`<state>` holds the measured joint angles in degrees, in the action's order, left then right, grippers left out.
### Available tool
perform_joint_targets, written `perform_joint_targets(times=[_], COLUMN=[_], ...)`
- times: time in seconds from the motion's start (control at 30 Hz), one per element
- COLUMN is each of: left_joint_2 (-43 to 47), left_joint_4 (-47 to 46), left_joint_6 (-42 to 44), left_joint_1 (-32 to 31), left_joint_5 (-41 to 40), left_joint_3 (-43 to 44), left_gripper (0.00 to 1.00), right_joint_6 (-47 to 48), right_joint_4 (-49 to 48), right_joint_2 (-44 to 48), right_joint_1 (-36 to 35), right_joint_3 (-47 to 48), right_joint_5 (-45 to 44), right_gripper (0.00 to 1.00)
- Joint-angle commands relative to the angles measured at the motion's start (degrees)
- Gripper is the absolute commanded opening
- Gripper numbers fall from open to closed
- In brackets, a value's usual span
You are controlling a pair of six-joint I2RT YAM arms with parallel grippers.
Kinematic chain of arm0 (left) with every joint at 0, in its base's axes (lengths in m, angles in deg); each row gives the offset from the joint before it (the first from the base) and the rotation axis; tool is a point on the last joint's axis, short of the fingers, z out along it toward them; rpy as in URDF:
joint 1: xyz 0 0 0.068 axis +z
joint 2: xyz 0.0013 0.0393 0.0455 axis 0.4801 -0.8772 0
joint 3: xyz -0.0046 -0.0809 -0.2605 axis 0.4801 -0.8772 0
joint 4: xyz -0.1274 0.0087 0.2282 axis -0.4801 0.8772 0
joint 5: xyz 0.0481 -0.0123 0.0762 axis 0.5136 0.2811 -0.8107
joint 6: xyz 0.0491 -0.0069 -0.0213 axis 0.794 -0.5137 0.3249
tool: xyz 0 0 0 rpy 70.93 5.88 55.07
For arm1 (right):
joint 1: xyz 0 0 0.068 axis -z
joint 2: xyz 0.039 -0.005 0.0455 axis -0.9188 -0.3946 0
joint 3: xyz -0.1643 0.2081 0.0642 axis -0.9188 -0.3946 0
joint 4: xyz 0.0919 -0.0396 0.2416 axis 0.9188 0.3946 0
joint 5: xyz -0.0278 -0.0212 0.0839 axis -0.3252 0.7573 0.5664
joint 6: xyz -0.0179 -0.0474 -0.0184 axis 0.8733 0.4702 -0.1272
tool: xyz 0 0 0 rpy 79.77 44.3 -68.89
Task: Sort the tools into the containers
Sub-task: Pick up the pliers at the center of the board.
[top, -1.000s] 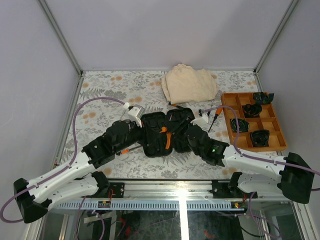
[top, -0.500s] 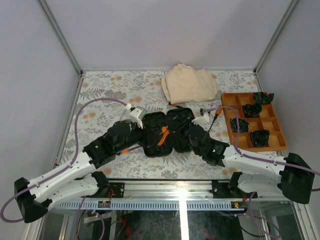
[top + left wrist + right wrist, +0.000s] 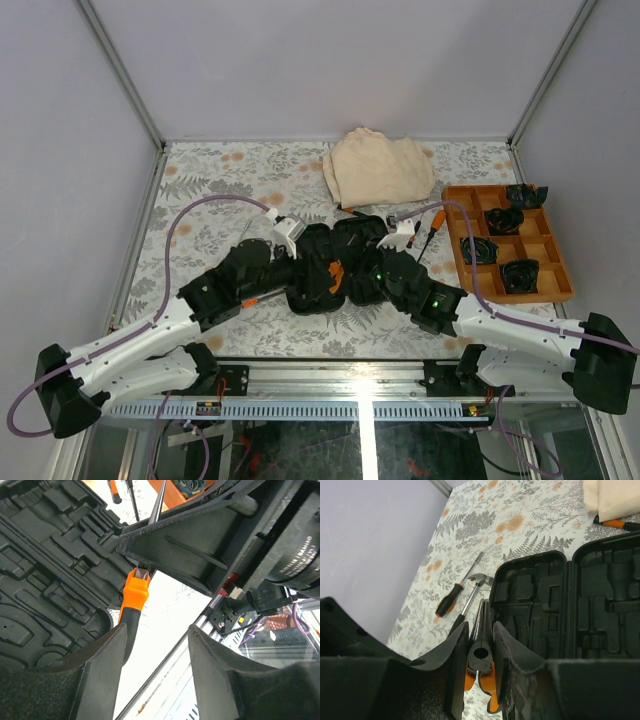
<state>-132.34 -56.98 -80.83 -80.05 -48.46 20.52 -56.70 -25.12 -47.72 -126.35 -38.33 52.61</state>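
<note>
The right tool is pinching one pliers at one open case. The left tool is hovering spread, arm outstretched.

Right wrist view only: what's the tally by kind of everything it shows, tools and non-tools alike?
pliers: 1
screwdriver: 1
hammer: 1
orange-and-black tool beside the cloth, kind unclear: 1
tool case: 1
cloth: 1
Total: 6

White "DAMIAO" lettering on the black motor housing.
</note>
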Motion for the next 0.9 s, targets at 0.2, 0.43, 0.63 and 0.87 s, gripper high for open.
perform_joint_targets(times=[0.2, 0.43, 0.63, 0.87], left_joint_2=[-3.5, -4.1, -5.2, -4.9], left_joint_4=[-2.2, -2.4, -3.7, -4.2], left_joint_6=[2.3, 2.7, 2.7, 2.4], left_joint_1=[-0.2, -0.2, -0.3, -0.3], left_joint_5=[0.9, -0.2, 1.8, 2.0], left_joint_3=[1.9, 2.4, 2.9, 2.7], left_gripper=[0.5, 0.48, 0.32, 0.31], right_joint_6=[11.8, 11.2, 10.2, 6.8], right_joint_4=[3.7, 8.3, 11.6, 12.8], right_joint_2=[1.3, 1.0, -0.7, -2.8], right_joint_1=[-0.3, -0.3, -0.2, 0.6], right_joint_3=[8.7, 12.4, 15.7, 17.6], right_joint_5=[7.8, 12.6, 16.0, 20.8], right_gripper=[0.0, 0.0, 0.0, 0.0])
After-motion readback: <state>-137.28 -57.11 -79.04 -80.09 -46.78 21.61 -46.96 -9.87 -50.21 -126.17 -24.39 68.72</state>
